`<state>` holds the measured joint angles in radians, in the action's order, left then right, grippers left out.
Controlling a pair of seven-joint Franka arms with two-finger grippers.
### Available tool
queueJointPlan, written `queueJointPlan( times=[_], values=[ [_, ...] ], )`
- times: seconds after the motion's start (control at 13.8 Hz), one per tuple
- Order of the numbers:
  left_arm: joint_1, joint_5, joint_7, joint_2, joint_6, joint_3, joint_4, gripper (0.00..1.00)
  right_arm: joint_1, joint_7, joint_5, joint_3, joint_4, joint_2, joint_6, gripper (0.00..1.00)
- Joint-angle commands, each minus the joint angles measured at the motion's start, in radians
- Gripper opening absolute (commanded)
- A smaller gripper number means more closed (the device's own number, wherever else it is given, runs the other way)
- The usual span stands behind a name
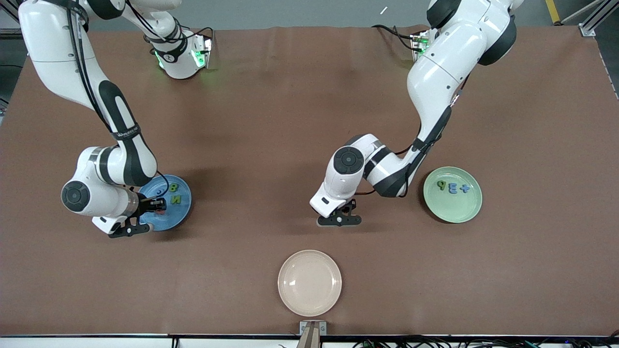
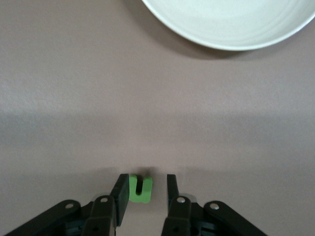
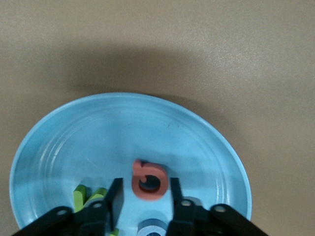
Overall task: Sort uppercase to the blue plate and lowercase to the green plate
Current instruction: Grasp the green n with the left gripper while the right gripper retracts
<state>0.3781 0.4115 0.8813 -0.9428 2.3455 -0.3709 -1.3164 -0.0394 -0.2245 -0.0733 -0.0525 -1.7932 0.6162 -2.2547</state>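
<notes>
Green u (image 2: 140,189) touches one part-open left gripper (image 2: 144,186) finger; right gripper (image 3: 143,189) loosely straddles red-pink Q (image 3: 149,180)

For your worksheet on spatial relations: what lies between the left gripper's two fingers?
A small green u, touching one finger and apart from the other; the left wrist view shows it under the left gripper.

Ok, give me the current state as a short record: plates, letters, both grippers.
blue plate: green B, green N, red-pink Q
green plate: three letters in a row
cream plate: nothing on it
left gripper: jaws apart around green u-shaped letter on the table
right gripper: over blue plate, jaws apart either side of the Q
</notes>
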Motion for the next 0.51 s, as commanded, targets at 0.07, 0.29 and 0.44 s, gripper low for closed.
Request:
queueJointPlan(
  times=[0.07,0.29,0.44],
  values=[
    [0.008,-0.016,-0.005,0.006,-0.035,0.003,-0.007,0.44,0.013,0.017,-0.002,0.019,0.005,-0.015,0.012,1.0],
    [0.008,-0.011,-0.008,-0.001,-0.037,0.004,-0.007,0.44,0.007,0.141,-0.002,0.019,0.017,-0.067,0.105,1.0],
    [0.008,-0.008,-0.008,-0.007,-0.037,0.006,-0.007,0.44,0.009,0.145,-0.002,0.019,0.035,-0.108,0.186,1.0]
  ],
)
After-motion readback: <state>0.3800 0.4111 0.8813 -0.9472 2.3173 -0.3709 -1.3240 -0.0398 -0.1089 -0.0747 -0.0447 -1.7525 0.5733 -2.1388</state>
